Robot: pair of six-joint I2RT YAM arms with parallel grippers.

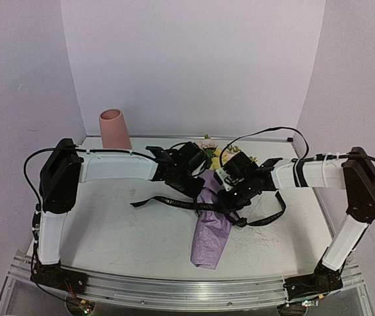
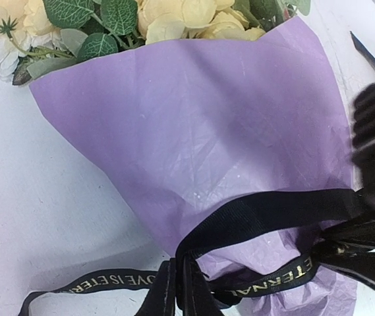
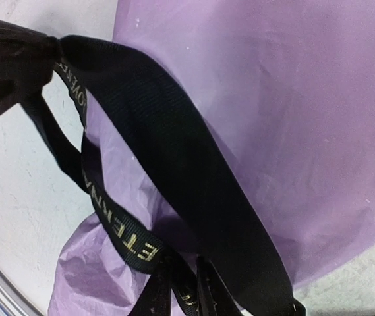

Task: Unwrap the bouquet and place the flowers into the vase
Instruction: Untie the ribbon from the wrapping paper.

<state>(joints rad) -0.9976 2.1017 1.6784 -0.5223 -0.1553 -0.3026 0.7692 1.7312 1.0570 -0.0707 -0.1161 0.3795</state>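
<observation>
Lilac paper (image 2: 194, 131), crinkled, is wrapped as a cone around the bouquet (image 1: 211, 220). The bouquet is laid flat at the middle of the table (image 1: 121, 230), blooms toward the back wall and pointed tail toward the near edge. The flowers (image 2: 174, 16), cream and yellow with green leaves, are shown only at the cone's mouth; the stems are hidden inside. A black ribbon (image 2: 273, 210) with gold lettering is bound round the narrow waist of the cone, and its loose tails are trailed across the table on both sides.

The left gripper (image 2: 177, 296) is closed on the ribbon where the strands meet at the waist. The right gripper (image 3: 186, 295) is set on the opposite side of the cone, its fingers drawn close about the ribbon; whether the pinch is complete cannot be told. The vase (image 1: 115, 128) is stood upright at the back left, well apart from the bouquet.

The step in hand is judged to be the untying, with nothing unwrapped yet. For the next move a firm hold on the right is called for. The band must then be pulled loose or slid toward the tail, without the whole bouquet being dragged along.
</observation>
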